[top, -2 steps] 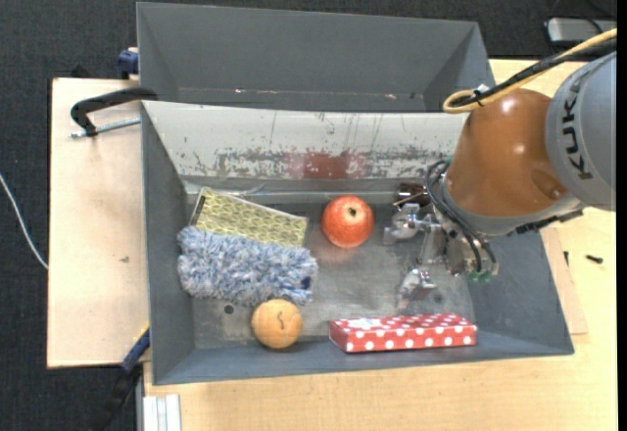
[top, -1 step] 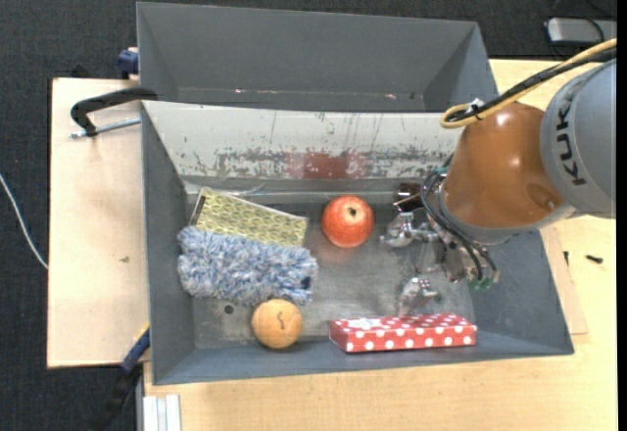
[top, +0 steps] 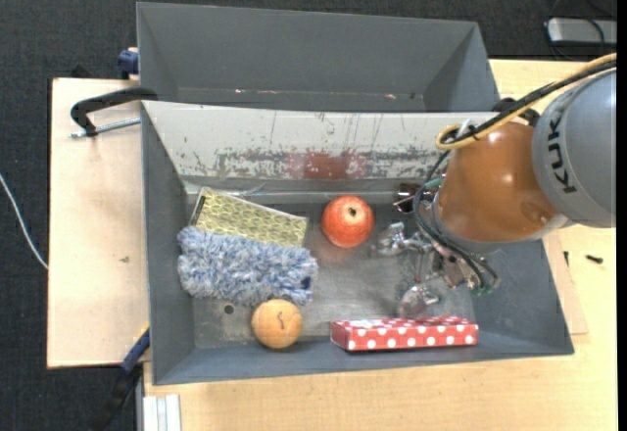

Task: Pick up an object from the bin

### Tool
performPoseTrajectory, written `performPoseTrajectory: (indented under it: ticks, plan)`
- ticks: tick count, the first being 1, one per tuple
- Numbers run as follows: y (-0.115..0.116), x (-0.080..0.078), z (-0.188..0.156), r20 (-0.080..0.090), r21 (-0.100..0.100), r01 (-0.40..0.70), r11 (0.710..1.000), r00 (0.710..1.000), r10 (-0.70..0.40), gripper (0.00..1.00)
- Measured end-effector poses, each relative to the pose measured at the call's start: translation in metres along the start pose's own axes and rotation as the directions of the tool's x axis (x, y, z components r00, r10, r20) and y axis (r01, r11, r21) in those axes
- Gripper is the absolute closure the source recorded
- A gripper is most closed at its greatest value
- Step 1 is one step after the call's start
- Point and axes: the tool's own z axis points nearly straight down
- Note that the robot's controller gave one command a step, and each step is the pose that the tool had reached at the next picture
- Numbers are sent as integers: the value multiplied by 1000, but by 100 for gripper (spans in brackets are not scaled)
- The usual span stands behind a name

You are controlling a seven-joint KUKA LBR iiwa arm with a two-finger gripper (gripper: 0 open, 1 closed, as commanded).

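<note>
In the right half of the bin [top: 162,223], at about four o'clock from its middle, I see the tool [top: 406,271] low over the grey floor. Its two metal fingers [top: 392,243] stand well apart, released, with bare floor between them and nothing gripped.

The arm [top: 585,153] comes in from three o'clock, and its orange cover [top: 490,189] sits just above the tool, with cables looped round it.

Two things lie nearest. The red apple [top: 347,221] is at ten o'clock from the tool, upright with its stem dimple facing up, near the upper finger but apart from it. The long red box with white dots [top: 404,333] lies flat at six o'clock from the tool, along the front wall, just beside the lower finger; I cannot tell whether they touch.

The rest lies well apart, toward nine o'clock. A blue woolly cloth [top: 245,264] is bunched in the left half. A yellow patterned pad [top: 247,215] lies behind it at its twelve o'clock, touching it. An orange [top: 277,322] sits at the cloth's six o'clock, close to the front wall and left of the red box.
</note>
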Motion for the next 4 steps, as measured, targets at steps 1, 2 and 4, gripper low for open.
performPoseTrajectory:
  ticks: [1, 2, 4]
  plan:
    - [13, 0, 11, -13, 1, -100, 995, 995, 100, 0]
    - [19, -1, 11, -13, 0, -76, 997, 997, 76, 0]
    - [126, -45, 9, -25, -13, 76, 997, 997, -76, 100]
